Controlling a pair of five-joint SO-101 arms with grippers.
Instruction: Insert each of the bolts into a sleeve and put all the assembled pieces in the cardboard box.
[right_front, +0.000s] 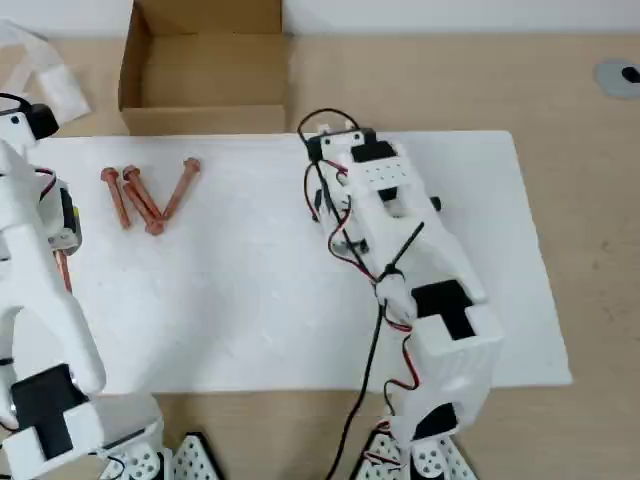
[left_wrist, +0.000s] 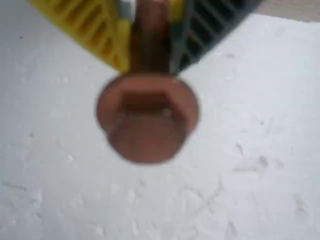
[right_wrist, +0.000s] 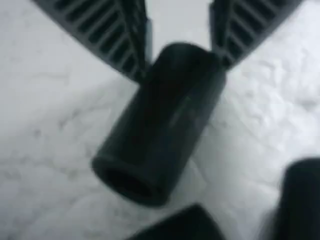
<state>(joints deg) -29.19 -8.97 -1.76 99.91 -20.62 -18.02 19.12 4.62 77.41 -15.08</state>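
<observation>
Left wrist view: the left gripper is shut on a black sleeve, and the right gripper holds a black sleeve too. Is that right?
Not quite. The left gripper is shut on a copper bolt, not a sleeve, as the left wrist view shows. The right gripper does hold a black sleeve.

A wooden surface (right_front: 590, 200) is covered in the middle by a white sheet (right_front: 230, 300). On the sheet copper bolts (right_front: 145, 200) are clustered; a cardboard box (right_front: 205, 120) is set at its far edge.

Bright, even, diffuse light covers the white mat (right_front: 230, 300); a soft, faint shadow lies under the sleeve (right_wrist: 160, 125)
</observation>
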